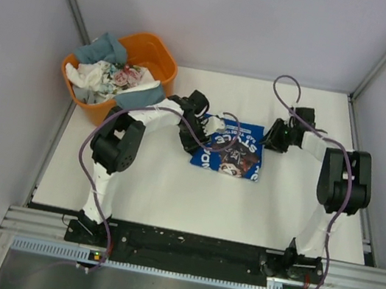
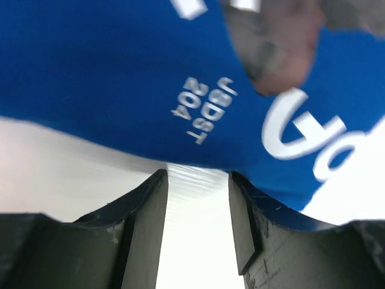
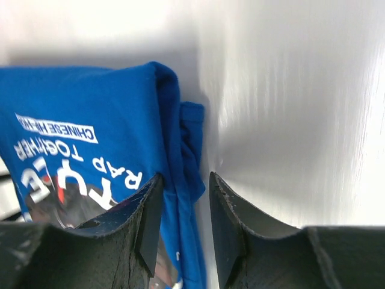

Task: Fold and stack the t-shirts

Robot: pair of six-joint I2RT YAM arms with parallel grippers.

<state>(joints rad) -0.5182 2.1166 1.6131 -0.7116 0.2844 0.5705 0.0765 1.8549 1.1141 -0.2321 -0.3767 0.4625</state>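
tub: orange tub (image 1: 156, 54) at far-left corner of surface (image 1: 169, 193), holding crumpled t-shirts (image 1: 112, 74), grey-blue, white, floral | royal blue t-shirt (image 1: 240, 154): folded, mid-surface | left fingers (image 2: 147, 205): spread at its left edge, gripping nothing | right fingers (image 3: 150, 211): spread over its right edge

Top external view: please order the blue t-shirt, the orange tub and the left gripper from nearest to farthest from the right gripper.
1. The blue t-shirt, just left of the right gripper, mid-table.
2. The left gripper, at the shirt's left edge.
3. The orange tub, in the far left corner.
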